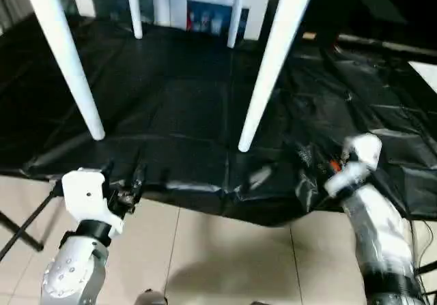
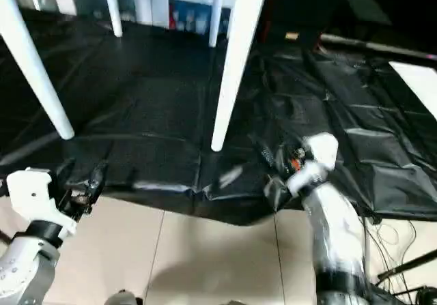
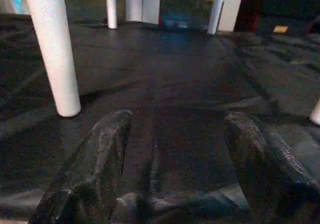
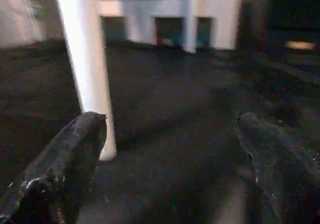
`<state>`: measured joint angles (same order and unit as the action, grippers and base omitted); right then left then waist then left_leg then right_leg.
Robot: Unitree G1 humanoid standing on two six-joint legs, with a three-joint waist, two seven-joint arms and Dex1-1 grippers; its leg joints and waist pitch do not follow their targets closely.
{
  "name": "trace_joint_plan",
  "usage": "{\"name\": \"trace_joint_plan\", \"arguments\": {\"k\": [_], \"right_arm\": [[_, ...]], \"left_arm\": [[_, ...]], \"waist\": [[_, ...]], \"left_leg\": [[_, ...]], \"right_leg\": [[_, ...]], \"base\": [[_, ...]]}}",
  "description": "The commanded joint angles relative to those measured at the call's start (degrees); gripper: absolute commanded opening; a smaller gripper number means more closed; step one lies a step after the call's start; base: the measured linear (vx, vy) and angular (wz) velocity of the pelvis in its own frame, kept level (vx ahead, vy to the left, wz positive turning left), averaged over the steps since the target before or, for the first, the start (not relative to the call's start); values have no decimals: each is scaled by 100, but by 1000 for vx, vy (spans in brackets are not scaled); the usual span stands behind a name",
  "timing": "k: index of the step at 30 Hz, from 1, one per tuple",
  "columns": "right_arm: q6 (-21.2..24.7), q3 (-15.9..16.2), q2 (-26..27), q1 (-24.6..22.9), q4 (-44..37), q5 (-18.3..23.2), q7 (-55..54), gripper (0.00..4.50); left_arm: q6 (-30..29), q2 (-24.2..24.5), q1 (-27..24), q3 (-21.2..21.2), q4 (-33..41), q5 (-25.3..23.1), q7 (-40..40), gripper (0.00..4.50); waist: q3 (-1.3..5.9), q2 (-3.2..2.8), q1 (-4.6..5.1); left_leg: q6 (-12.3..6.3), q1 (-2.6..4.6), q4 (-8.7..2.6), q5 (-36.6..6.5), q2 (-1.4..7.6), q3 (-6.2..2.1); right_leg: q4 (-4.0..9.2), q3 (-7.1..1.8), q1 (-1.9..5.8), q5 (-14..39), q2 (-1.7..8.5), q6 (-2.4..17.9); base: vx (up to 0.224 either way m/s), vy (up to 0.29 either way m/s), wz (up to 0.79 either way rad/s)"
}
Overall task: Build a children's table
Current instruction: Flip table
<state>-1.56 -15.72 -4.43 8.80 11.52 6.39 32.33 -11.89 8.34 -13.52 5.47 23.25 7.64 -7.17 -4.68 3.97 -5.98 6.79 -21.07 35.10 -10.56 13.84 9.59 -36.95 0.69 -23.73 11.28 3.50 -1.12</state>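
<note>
Four legs of the children's table [image 1: 273, 59] stand on the black-draped surface [image 1: 177, 100], so it looks assembled and upright; left wrist view: left claw [image 3: 175, 149] spread apart, empty; right wrist view: right claw [image 4: 170, 154] likewise wide, released beside a leg.

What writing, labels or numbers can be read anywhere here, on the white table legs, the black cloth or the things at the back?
No text can be read in these pictures.
White table legs: plain, no marking.
Black cloth on the work table: no print.
Blue panel at the back: pale marks, too blurred to read.
Left pincer and right pincer: no label visible.
</note>
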Motion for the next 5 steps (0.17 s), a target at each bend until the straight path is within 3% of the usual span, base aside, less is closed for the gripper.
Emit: {"name": "trace_joint_plan", "arguments": {"k": [1, 2, 3, 5], "right_arm": [[-157, 350, 165, -147, -436, -790, -651, 450], [-157, 350, 165, -147, -436, -790, -651, 450], [-380, 532, 282, -243, -561, -1043, -945, 450], [-29, 627, 406, -322, -765, -789, -1174, 450]], "left_arm": [[176, 9, 10, -161, -153, -203, 25, 334], [176, 9, 10, -161, -153, -203, 25, 334], [220, 12, 35, -191, -197, -263, 43, 334], [266, -77, 107, -166, -231, -236, 127, 334]], "waist": [[330, -141, 23], [325, -112, 45], [333, -112, 99], [341, -116, 152]], "left_leg": [[164, 40, -532, -2290, -122, 2], [171, 20, -530, -2289, -134, 7], [178, 30, -524, -2445, -143, -16], [158, 34, -511, -2560, -157, -24]], "right_leg": [[671, -93, 119, 2840, 218, 265], [703, -87, 110, 2930, 213, 210], [716, -76, 83, 3227, 226, 115], [727, -67, 64, 3345, 207, 58]], "base": [[0, 0, 0], [0, 0, 0], [0, 0, 0], [0, 0, 0]]}}
